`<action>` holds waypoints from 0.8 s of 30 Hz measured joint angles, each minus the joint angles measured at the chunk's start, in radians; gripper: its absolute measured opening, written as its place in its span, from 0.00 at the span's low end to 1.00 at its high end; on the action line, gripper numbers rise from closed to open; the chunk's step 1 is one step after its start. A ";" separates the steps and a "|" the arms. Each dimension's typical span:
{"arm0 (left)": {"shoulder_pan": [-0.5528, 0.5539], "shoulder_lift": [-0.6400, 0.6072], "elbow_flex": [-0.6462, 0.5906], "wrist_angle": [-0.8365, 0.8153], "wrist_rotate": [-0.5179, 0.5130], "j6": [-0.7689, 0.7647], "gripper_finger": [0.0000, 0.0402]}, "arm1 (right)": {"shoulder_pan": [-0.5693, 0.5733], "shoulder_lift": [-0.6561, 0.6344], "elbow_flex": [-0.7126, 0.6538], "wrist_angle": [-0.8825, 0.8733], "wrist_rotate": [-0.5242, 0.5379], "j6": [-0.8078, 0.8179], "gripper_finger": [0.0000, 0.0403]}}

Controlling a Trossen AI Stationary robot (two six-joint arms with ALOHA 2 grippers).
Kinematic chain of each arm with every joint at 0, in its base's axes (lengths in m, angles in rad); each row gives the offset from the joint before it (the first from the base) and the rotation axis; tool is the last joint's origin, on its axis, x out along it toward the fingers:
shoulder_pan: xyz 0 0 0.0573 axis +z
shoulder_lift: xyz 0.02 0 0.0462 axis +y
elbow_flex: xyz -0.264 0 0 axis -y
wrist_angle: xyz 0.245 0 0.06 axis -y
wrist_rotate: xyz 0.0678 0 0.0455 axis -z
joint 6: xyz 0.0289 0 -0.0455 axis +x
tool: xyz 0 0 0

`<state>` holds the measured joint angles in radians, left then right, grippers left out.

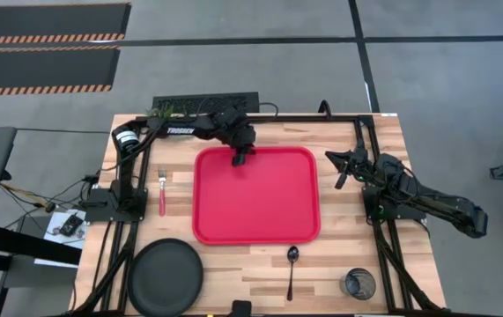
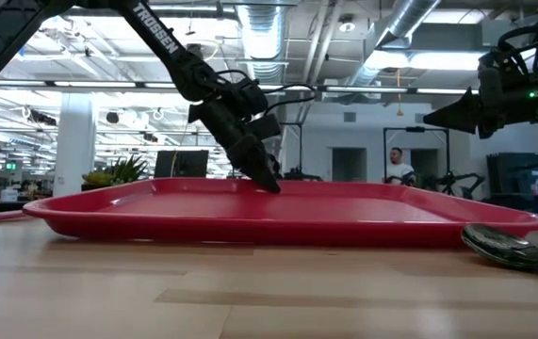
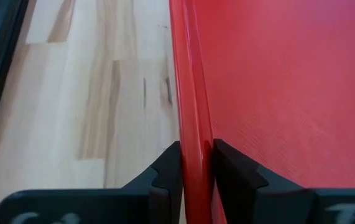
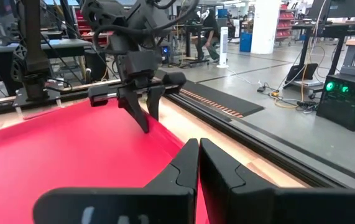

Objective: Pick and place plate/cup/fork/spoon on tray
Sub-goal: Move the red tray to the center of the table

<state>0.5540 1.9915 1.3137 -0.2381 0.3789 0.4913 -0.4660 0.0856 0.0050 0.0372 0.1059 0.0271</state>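
Red tray (image 1: 256,198) rim pinched by left gripper (image 1: 240,159) fingers (image 3: 168,171), fingertips hidden

Past the right gripper (image 4: 199,163), whose dark fingers were pressed together, the left gripper (image 4: 143,118) reached down with its fingers clamped on the far rim of the red tray (image 4: 59,149), beside the wooden table (image 4: 227,146) edge.

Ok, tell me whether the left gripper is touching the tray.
Touching. The left wrist view shows the left gripper with a finger pressed against each side of the tray rim.
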 joint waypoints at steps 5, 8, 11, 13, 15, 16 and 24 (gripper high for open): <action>-0.001 0.000 0.065 -0.119 -0.014 0.010 0.17 | 0.000 0.000 0.000 0.000 0.000 0.000 0.10; -0.009 0.000 0.085 -0.152 -0.051 0.031 0.17 | 0.000 0.000 0.000 0.000 0.000 0.000 0.10; -0.017 0.000 0.088 -0.157 -0.055 0.039 0.17 | 0.000 0.000 0.000 0.000 0.000 0.000 0.10; -0.024 0.000 0.090 -0.155 -0.055 0.039 0.17 | 0.000 0.000 0.000 0.000 -0.001 0.000 0.10; -0.033 0.006 0.090 -0.160 -0.054 0.039 0.17 | 0.000 0.000 0.000 0.000 -0.001 0.000 0.10; -0.037 0.007 0.090 -0.171 -0.058 0.039 0.17 | 0.000 0.000 0.000 0.000 -0.001 0.000 0.10; -0.053 0.007 0.090 -0.219 -0.090 0.020 0.17 | 0.000 0.000 0.000 0.000 -0.001 0.000 0.10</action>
<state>0.5006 1.9984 1.4040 -0.4572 0.2890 0.5117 -0.4663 0.0856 0.0051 0.0372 0.1051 0.0269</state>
